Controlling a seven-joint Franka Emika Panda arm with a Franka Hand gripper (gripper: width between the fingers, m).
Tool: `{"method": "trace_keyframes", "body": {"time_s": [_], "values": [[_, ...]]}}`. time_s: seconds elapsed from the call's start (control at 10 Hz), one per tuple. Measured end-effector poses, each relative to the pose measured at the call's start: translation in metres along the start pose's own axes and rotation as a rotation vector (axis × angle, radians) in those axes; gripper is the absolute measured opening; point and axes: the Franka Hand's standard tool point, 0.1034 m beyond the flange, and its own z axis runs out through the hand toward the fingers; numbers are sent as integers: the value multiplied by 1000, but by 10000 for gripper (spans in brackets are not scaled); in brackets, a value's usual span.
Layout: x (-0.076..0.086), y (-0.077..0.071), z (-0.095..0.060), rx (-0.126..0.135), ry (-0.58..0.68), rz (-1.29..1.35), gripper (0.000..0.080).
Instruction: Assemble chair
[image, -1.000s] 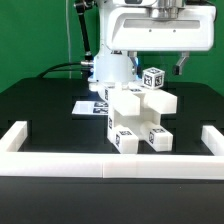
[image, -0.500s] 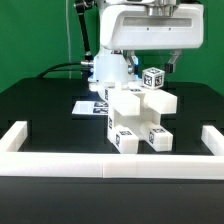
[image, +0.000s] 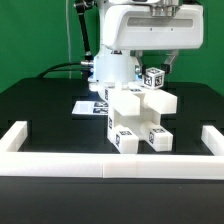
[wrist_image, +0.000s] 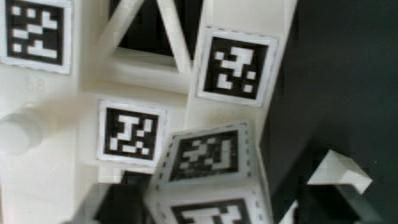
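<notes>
The partly built white chair (image: 135, 122), made of tagged panels and square legs, stands in the middle of the black table. My gripper (image: 153, 72) hangs just above its upper part, on the exterior view's right. It is still open around a short white tagged leg piece (image: 153, 78), which rests on the chair's top. In the wrist view the same leg piece (wrist_image: 214, 178) sits between my dark fingers (wrist_image: 125, 195), with the gripper (wrist_image: 222, 205) over the chair's tagged panels (wrist_image: 134, 135).
The marker board (image: 84, 106) lies flat behind the chair on the exterior view's left. A low white border wall (image: 110, 166) runs along the front with raised corners at both ends (image: 20, 135). The robot base (image: 108, 70) stands behind.
The gripper body has shifted very slightly toward the exterior view's left. The leg piece stays at almost the same spot on the chair.
</notes>
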Motion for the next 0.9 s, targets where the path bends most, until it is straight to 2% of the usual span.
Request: {"method": "trace_keyframes", "body": {"time_s": [0.1, 0.6, 0.8, 0.9], "values": [[0, 0, 0, 0, 0, 0, 285], [0, 1, 0, -1, 7, 42, 286], [0, 4, 0, -15, 37, 190, 286], [0, 5, 0, -12, 39, 271, 287]]}}
